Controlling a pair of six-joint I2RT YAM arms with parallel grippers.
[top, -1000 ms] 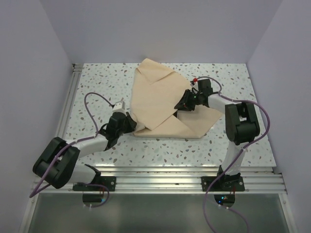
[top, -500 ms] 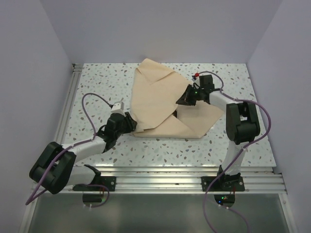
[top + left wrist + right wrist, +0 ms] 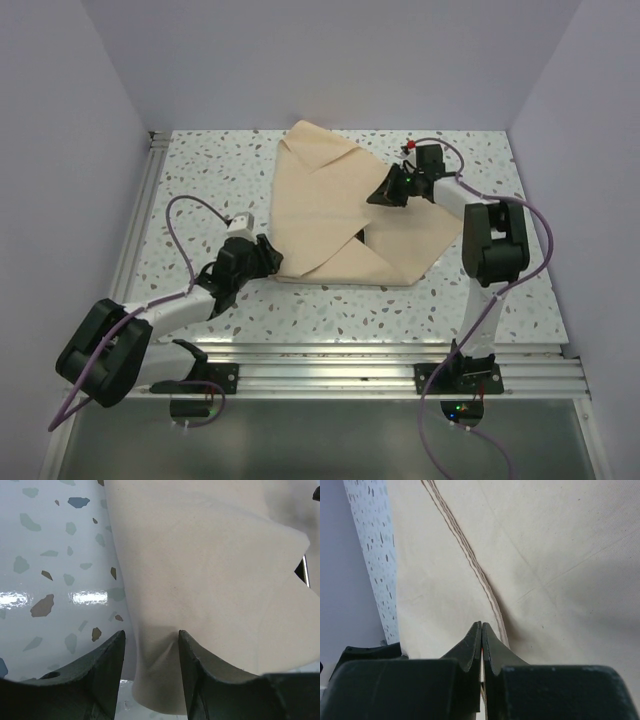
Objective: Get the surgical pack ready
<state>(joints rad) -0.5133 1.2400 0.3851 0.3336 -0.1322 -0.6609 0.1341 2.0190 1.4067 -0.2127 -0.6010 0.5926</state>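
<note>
Seemingly midway, the wrap sheet [image 3: 330,210] lies partly folded on the bench [image 3: 200,180], right fingers [image 3: 470,652] shut and empty above the cloth, left fingers [image 3: 100,670] parted around its near corner.
</note>
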